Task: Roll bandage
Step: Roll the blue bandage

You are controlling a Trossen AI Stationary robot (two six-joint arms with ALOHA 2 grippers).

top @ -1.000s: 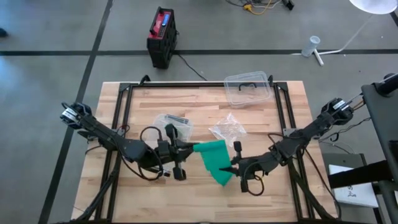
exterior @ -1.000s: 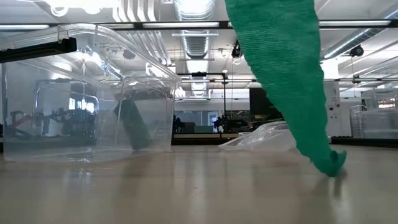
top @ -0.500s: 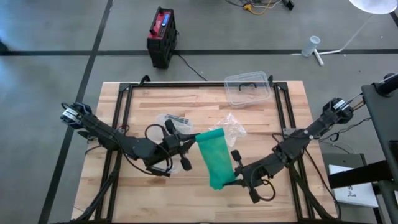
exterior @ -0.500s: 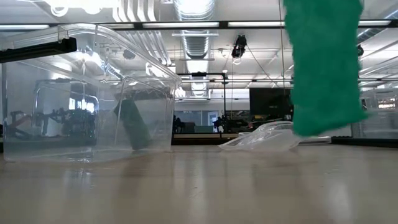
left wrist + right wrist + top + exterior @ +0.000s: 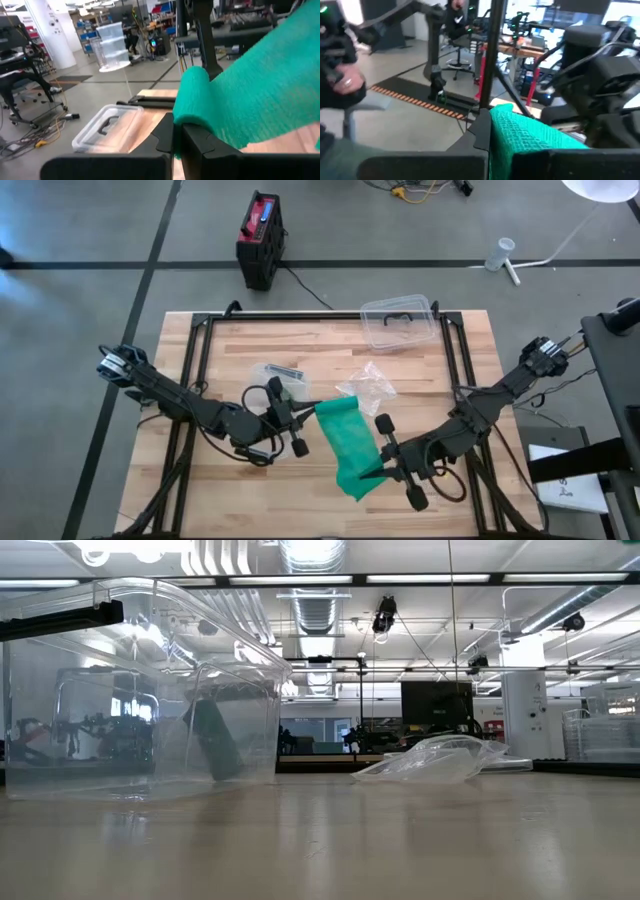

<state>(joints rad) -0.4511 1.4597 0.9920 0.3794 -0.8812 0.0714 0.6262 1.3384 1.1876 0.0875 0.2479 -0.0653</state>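
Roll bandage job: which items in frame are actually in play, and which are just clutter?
In play:
- green bandage, stretched between both arms
- left claw, shut on one end
- right claw, shut on the other end

Clutter:
- clear lidded container
- crumpled plastic bag
- labelled wrapper

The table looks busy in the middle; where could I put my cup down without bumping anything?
The table is bare along its far left side, beside the clear box, and at its near left corner. The middle is crowded: the left gripper and right gripper both pinch the green bandage, held off the table, with a plastic bag and labelled packet just behind.
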